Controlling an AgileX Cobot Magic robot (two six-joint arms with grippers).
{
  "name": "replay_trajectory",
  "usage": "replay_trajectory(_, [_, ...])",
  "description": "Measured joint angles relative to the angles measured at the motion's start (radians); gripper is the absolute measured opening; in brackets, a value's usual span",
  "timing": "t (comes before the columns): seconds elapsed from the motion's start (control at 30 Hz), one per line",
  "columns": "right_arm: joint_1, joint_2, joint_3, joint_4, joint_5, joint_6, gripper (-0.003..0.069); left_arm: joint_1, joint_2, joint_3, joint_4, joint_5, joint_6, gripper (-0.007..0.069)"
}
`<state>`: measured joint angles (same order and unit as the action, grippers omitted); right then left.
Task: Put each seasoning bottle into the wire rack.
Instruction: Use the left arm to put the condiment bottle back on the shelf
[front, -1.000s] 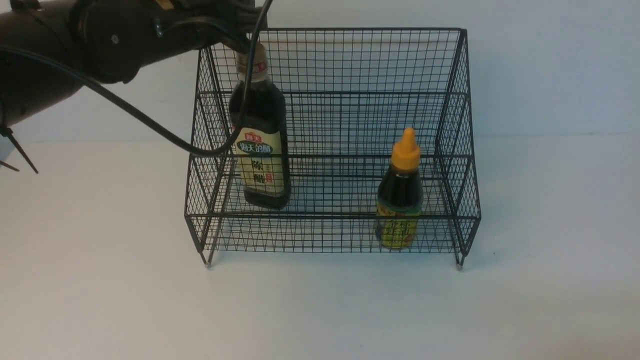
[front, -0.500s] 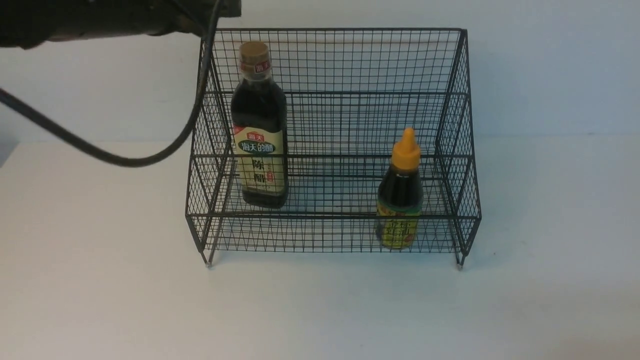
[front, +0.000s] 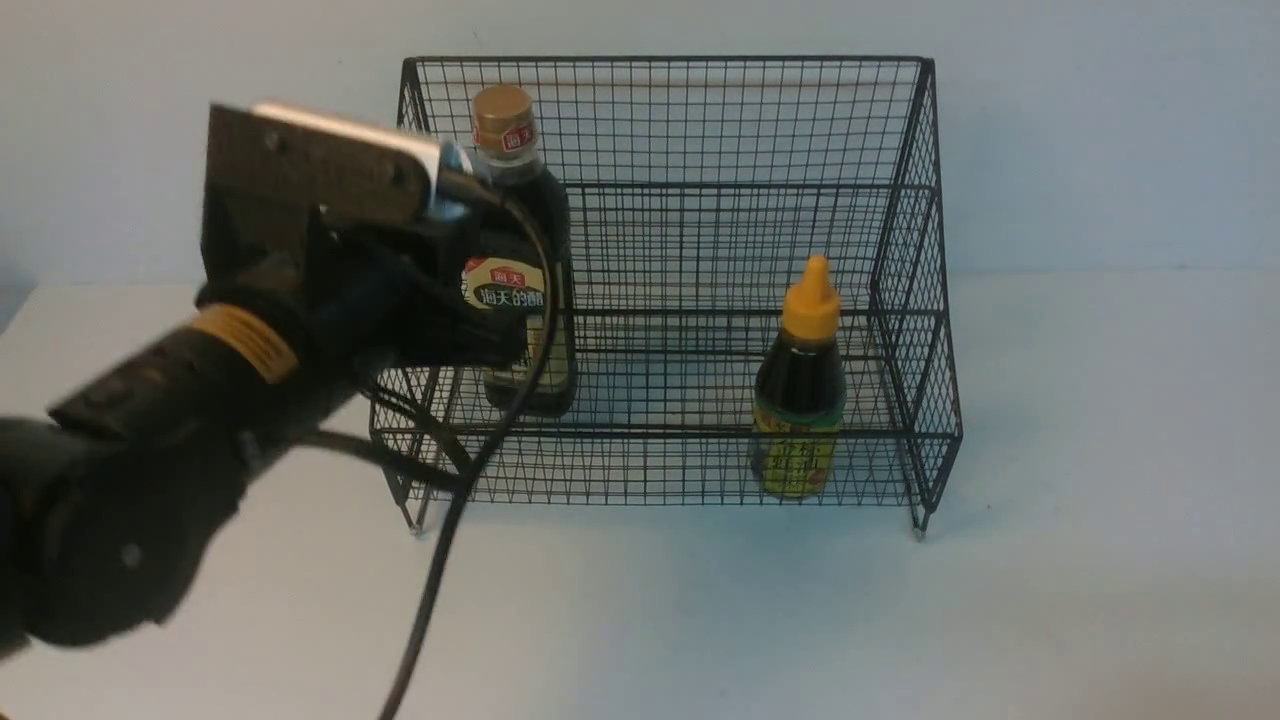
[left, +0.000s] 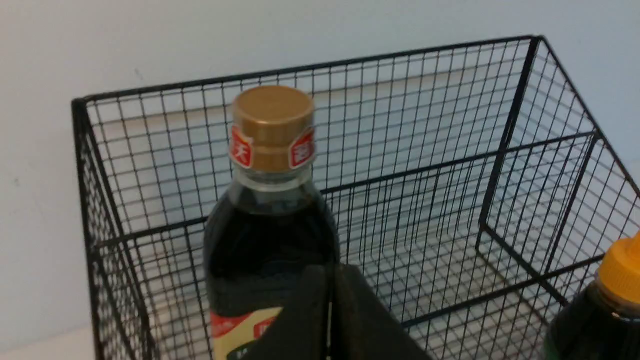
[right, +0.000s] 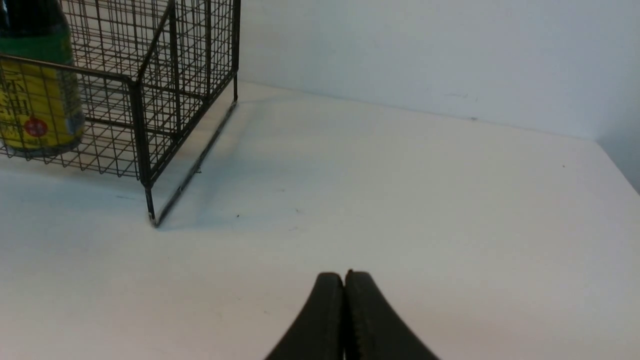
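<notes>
Black wire rack (front: 700, 250) fills the middle of the front view on the white surface (front: 1050, 600). Both bottles stand upright inside: the tall bottle (front: 520, 200) at centre-left, the short bottle (front: 800, 400) at lower right. The left hand (left: 330, 310) is closed, empty, before the tall bottle. The right hand (right: 345, 310) is closed, empty, over the surface.

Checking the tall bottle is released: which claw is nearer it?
Left. The left claw, shut and empty, sits just in front of the tall bottle; the right claw hangs over bare table, beyond the rack's right end.
</notes>
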<state>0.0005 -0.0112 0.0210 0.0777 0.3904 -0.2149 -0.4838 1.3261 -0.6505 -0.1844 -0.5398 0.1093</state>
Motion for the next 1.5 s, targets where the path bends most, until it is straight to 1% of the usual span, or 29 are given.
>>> replay_trajectory(0.1, [0.0, 0.0, 0.0, 0.0, 0.0, 0.0, -0.0013, -0.009, 0.091, 0.022, 0.001, -0.225, -0.002, -0.0005])
replay_trajectory(0.13, [0.0, 0.0, 0.0, 0.0, 0.0, 0.0, -0.0013, -0.009, 0.122, 0.019, 0.001, -0.269, -0.002, -0.0005])
replay_trajectory(0.2, [0.0, 0.0, 0.0, 0.0, 0.0, 0.0, -0.0013, -0.009, 0.152, 0.012, 0.001, -0.295, -0.002, -0.0005])
replay_trajectory(0.7, [0.0, 0.0, 0.0, 0.0, 0.0, 0.0, -0.0013, -0.011, 0.329, -0.072, -0.002, -0.299, -0.02, -0.0005])
replay_trajectory(0.93, [0.0, 0.0, 0.0, 0.0, 0.0, 0.0, -0.0013, -0.011, 0.36, -0.094, -0.038, -0.3, -0.016, -0.0005])
replay_trajectory(1.5, [0.0, 0.0, 0.0, 0.0, 0.0, 0.0, -0.0013, -0.014, 0.392, -0.148, -0.036, -0.299, -0.012, -0.0005])
